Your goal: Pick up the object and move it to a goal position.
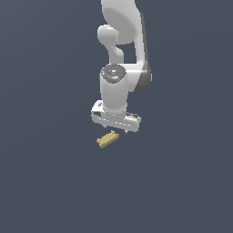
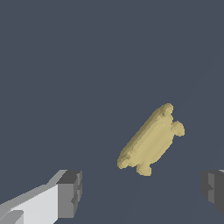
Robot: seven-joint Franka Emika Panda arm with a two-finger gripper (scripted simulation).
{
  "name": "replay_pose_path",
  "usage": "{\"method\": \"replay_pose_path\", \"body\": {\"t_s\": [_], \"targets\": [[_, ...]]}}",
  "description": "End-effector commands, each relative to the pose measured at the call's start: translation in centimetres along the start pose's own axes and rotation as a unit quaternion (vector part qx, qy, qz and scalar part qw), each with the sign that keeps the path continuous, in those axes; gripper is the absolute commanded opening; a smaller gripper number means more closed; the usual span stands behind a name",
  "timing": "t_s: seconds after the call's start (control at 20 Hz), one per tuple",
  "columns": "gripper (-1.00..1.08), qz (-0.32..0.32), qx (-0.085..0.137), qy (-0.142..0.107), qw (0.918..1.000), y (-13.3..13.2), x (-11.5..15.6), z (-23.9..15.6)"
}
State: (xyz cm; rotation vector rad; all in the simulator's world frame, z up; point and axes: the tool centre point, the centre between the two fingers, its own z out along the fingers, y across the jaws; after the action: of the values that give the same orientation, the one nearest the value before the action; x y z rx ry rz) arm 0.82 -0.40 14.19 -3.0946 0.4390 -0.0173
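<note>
The object (image 1: 108, 139) is a small tan-yellow elongated block with knobby bumps, lying on the dark grey floor. In the wrist view the object (image 2: 152, 140) lies at a slant, ahead of the fingers and nearer the dark pad on one side. My white gripper (image 1: 115, 129) hangs just above it, slightly toward the exterior view's right. It is open with a wide gap, and nothing sits between its fingers (image 2: 70, 194). The gripper (image 2: 140, 192) does not touch the object.
The white arm (image 1: 123, 50) rises straight up behind the gripper to the frame's upper edge. All around lies plain dark grey floor (image 1: 45, 182), with no other objects or edges in view.
</note>
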Motion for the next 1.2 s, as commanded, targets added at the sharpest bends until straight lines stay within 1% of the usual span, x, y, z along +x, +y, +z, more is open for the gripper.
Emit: {"method": "replay_pose_path", "body": {"t_s": [0.0,0.15,0.35,0.75,0.95,1.15], "targets": [[1.00,0.039,0.000,-0.001,0.9992,0.4,0.1,0.8],[1.00,0.086,-0.001,-0.002,0.9963,0.9,0.1,1.8],[1.00,0.148,-0.002,-0.003,0.9889,1.6,0.2,3.2],[1.00,0.259,-0.006,-0.003,0.9658,2.9,0.2,5.5],[1.00,0.296,-0.008,-0.002,0.9551,3.4,0.2,6.3],[1.00,0.321,-0.009,-0.002,0.9472,3.8,0.2,6.8]]}}
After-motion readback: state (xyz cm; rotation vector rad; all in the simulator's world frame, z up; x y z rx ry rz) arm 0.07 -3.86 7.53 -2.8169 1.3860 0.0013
